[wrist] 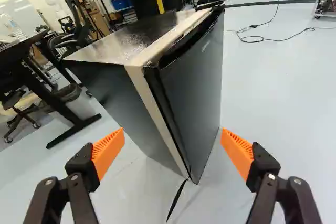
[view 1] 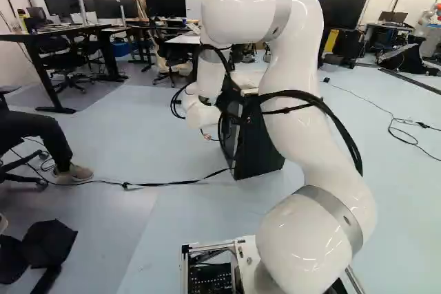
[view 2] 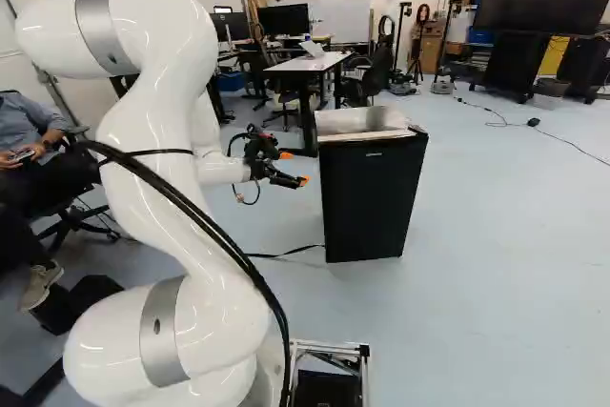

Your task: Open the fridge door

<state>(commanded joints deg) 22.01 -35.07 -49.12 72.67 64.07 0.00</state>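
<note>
Gripper (wrist: 172, 150) spread wide, pinching nothing; fridge (wrist: 131, 108) stands apart at twelve o'clock ahead, door (wrist: 195, 90) shut. Opening presumably suits the door's edge; standoff likely allows wrist alignment before contact.

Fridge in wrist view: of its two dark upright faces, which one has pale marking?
The door, marked near its top edge; the side wall shows none.

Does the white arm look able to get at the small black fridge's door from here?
Probably yes. The black two-fingered gripper with orange pads stands open, short of the fridge's flat dark door, and nothing shows between them. Whether it can cover the remaining gap, I can't be sure.
</note>
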